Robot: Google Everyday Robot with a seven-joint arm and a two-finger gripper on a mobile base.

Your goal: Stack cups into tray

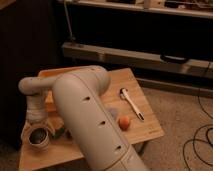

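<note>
— Camera view gives me the robot's thick white arm (95, 120) lying across the middle of the light wooden worktop (147, 131). My end effector (37, 126) hangs at the front left corner, just behind a small round cup with a pale rim and a dark inside (39, 145).

— Is it gripping that cup?

— No, I read it as spread wide with nothing pinched. Whether its tips touch the rim I cannot tell, because the picture is too blurred there.

— And the tray?

— I see the large yellow-orange plastic tray with tall sloped walls (60, 74) at the back left of the worktop, just behind the wrist. The arm covers most of it, so I cannot see inside. I cannot find the second cup either; it may be behind the arm.

— So which step are you on?

— I judge it to be the pick of this cup, with stacking not yet begun. Next I want to lower until the tips straddle the cup wall, squeeze, lift straight up, and carry it back over the tray's near wall.

— Anything in the way?

— I see a small orange round object (124, 122) and a white long-handled utensil (131, 102) on the right side, well apart from that path.
</note>
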